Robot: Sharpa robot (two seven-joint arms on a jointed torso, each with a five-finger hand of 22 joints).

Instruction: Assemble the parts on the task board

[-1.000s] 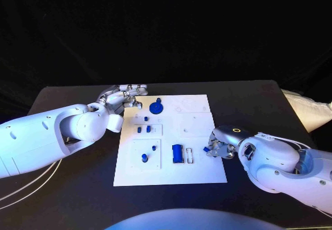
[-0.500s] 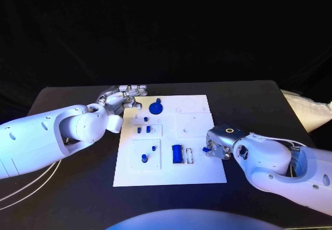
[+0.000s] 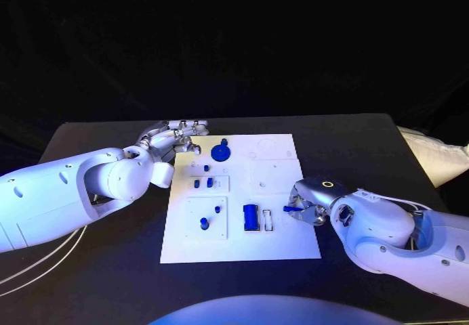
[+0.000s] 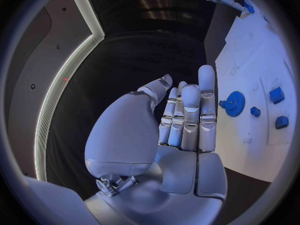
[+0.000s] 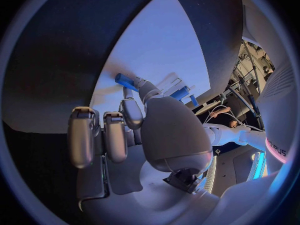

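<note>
The right hand (image 3: 308,203) sits over the near right edge of the task board (image 3: 283,240), pinching a small blue part (image 3: 291,209) between thumb and a fingertip; in the right wrist view the same piece (image 5: 125,80) pokes out past the fingertips, with the other fingers (image 5: 81,135) curled in beside the palm. Just to the inner side of that hand, on the board, lies a long blue block (image 3: 251,217) beside a narrow empty slot (image 3: 268,219). Further inward are two more small blue pieces (image 3: 205,221) on a raised square of the board.

The left hand (image 3: 174,139) hovers at the far left corner of the board, holding nothing, its fingers (image 4: 187,115) straight and held close together. Just beside its fingertips on the board is a blue gear (image 3: 221,152), seen also from the left wrist (image 4: 235,104), and beyond that, nearer the robot, a pair of small blue blocks (image 3: 202,183).

The white board lies lengthwise in the middle of a black tabletop (image 3: 362,142). Bare black surface runs wide on both sides of the board and along its far edge; the tabletop's far corners and right edge are in sight, with dark room behind. A pale cloth-like bundle (image 3: 435,159) lies past the tabletop's right edge.
</note>
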